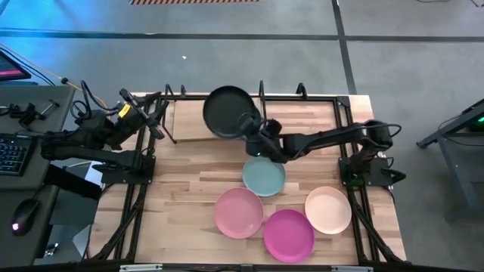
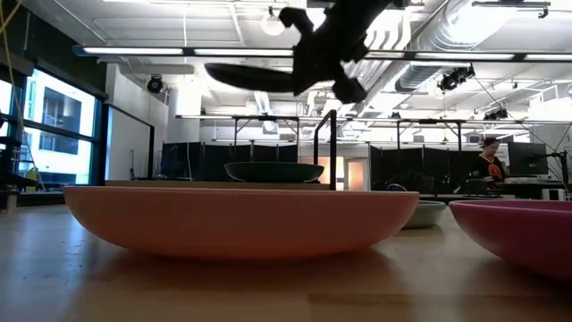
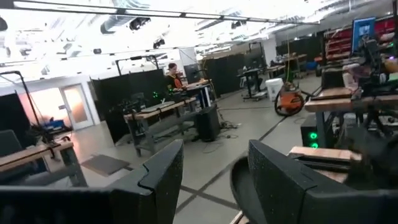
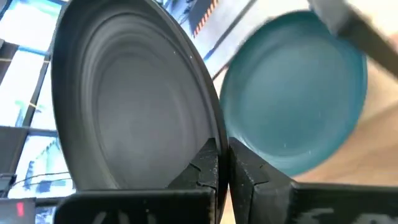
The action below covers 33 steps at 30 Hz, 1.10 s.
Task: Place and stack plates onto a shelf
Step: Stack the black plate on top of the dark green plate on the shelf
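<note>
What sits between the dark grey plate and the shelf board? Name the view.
The dark teal plate, lying on the shelf below the dark grey plate clamped by the right gripper, air between them. The low view shows it.

Right arm stretched across from its base toward the table's far middle, right gripper raised well above the table, fingers pinched nearly together. Left arm folded back at the far left corner, left gripper idle, fingers spread apart.
</note>
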Each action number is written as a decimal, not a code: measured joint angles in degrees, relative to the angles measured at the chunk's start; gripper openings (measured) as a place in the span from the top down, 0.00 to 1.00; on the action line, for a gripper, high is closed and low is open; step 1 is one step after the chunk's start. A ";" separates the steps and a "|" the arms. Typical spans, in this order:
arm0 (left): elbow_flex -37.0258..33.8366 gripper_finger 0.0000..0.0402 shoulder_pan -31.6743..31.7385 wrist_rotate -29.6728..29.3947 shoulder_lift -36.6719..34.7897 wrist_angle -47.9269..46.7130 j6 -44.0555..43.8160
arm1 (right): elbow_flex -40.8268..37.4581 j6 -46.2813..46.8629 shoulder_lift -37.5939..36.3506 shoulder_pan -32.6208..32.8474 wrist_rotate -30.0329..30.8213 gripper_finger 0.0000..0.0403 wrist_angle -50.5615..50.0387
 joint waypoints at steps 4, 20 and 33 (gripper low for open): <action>0.00 0.58 0.00 -0.03 -0.04 -0.28 -2.39 | 0.00 7.60 4.01 0.34 0.24 1.00 0.18; 0.00 0.58 0.00 -0.04 -0.02 -0.77 -3.26 | 0.00 17.18 7.46 -4.28 -3.07 1.00 -4.65; 0.00 0.58 0.00 -0.07 -0.04 -0.72 -3.28 | 0.00 17.96 9.95 -6.04 -9.02 1.00 -4.52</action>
